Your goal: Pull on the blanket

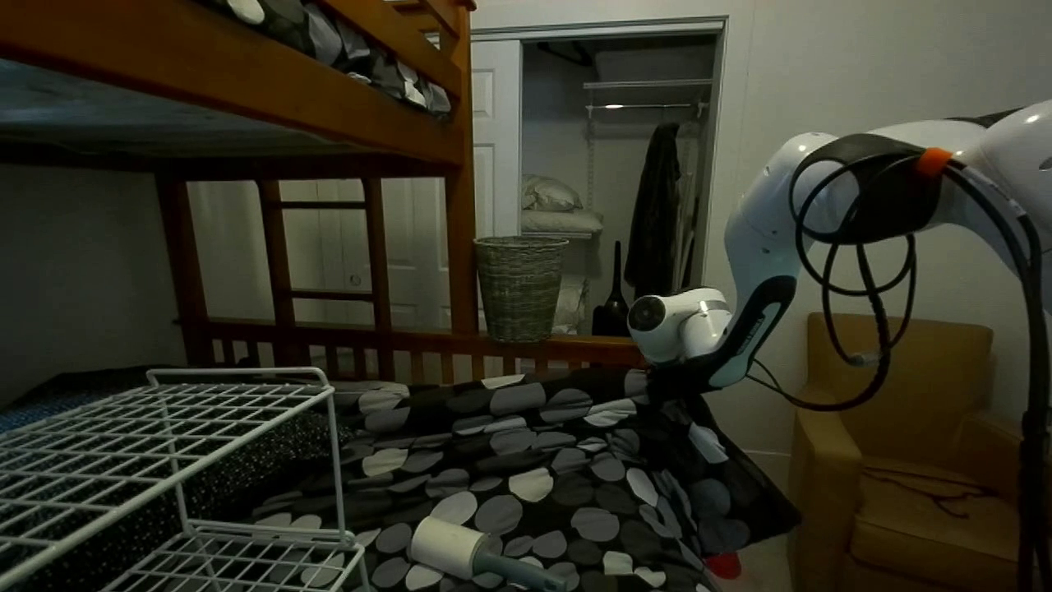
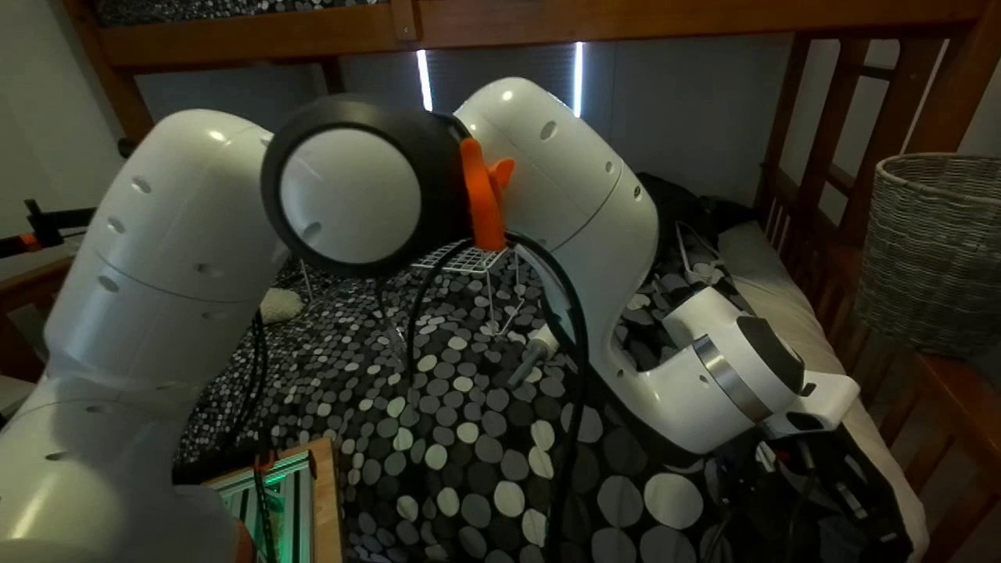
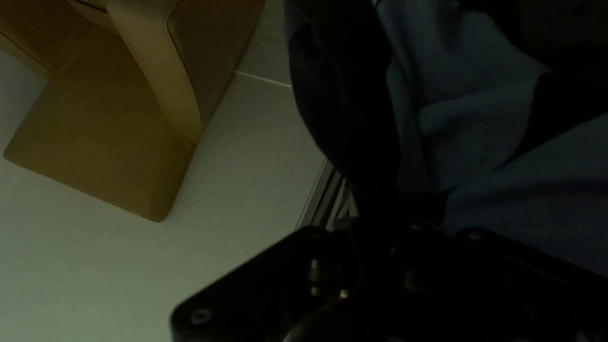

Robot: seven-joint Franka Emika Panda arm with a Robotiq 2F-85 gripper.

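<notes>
Plainly, the wooden bunk bed [image 1: 288,86] was the largest thing in view, its lower level showing a strip of pale bedding [image 2: 770,289] along the footboard [image 1: 419,335]. Over that level lay the blanket [image 1: 567,477], black with grey and white spots, the side near the footboard gathered in folds and one corner drooping past the edge; the bunching suggested that the current step was the pull itself. The white arm [image 1: 760,238] bent low to that edge, a posture better suited to dragging cloth sideways than to lifting it. Near the drooping corner stood a tan armchair [image 1: 937,362]; whether the two touched could not be told. A white wire rack [image 1: 164,487], well apart from the arm's end, stood on a finely dotted stretch, seemingly the same blanket, and its weight would probably pin that part against the tug. A wicker basket [image 1: 519,288] seemed perched on the footboard's rail, perhaps there to keep it off the cloth. In the dim wrist view the hand [image 3: 380,228] looked clenched on a dark fold of the blanket, near the edge, presumably so that the pull could draw the rest along. Last, a roller with a white head [image 1: 448,547] lay loose on the blanket and might slide with it.
</notes>
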